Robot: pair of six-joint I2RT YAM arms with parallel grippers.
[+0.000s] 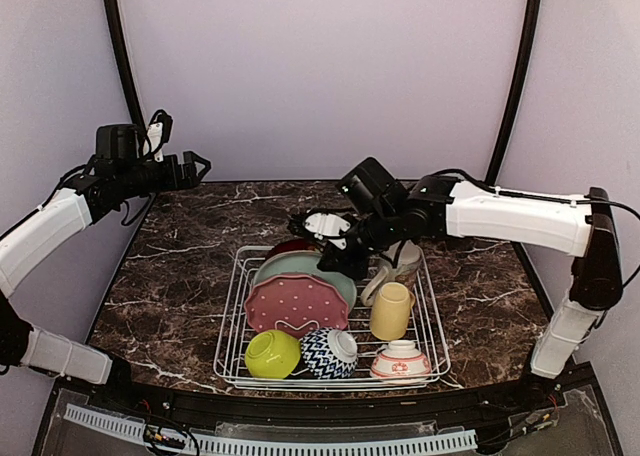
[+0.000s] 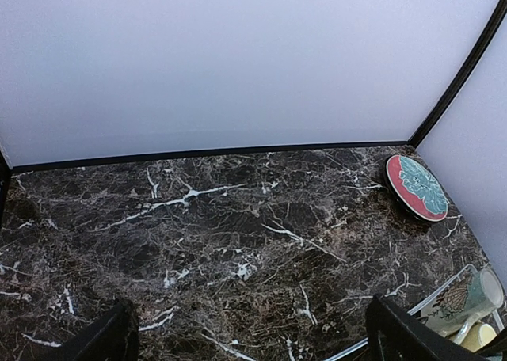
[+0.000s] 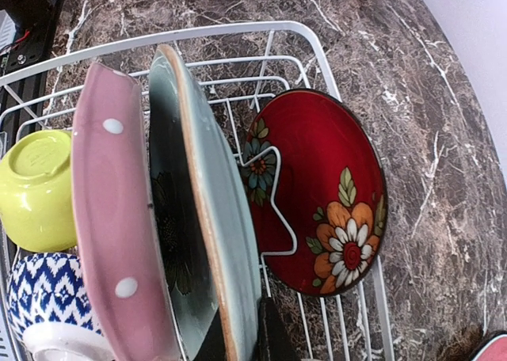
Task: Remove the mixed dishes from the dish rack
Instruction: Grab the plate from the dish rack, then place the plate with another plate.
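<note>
Near row of your dish rack: three bowls, namely lime bowl, navy-zigzag bowl and pink-white bowl. Behind them stand two mugs, yellow mug and cream mug, and three upright plates: pink dotted plate, teal plate, red plate. Your right gripper has its fingers astride the teal plate's rim; they are clamped. Risk: a crooked lift topples the neighbouring plates. Far off, one red-and-teal plate lies on the desk. The left gripper has its fingers spread and empty.

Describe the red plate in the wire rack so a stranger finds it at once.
Find the white wire dish rack on the dark marble table. In its left half, the red plate stands farthest back, behind the teal plate. It has painted orange flowers.
</note>
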